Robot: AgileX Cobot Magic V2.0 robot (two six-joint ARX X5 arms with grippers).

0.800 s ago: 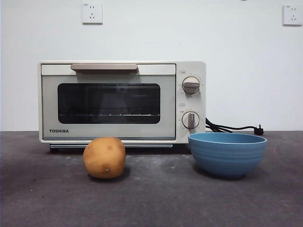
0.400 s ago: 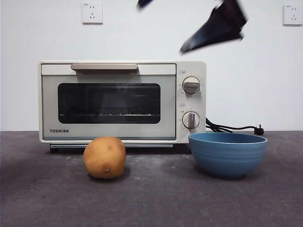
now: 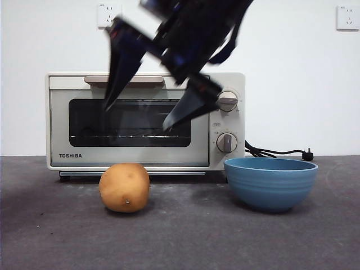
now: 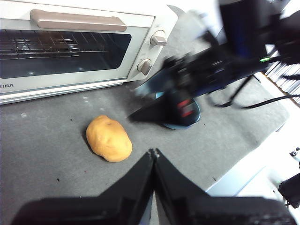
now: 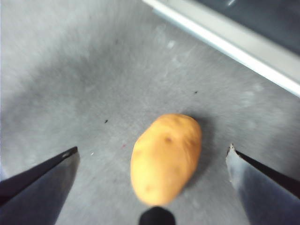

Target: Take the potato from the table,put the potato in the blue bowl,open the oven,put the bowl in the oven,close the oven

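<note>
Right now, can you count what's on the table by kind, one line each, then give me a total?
Potato: 1
Blue bowl: 1
Toaster oven: 1
Total: 3 things on the table.
Also in view, not counted: 2 wall sockets, the right gripper open above the potato, and the left gripper shut, waiting.

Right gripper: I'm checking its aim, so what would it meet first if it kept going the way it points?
Probably the potato: the right gripper, jaws open, is above it with the potato centred between them. Depth is unclear.
</note>
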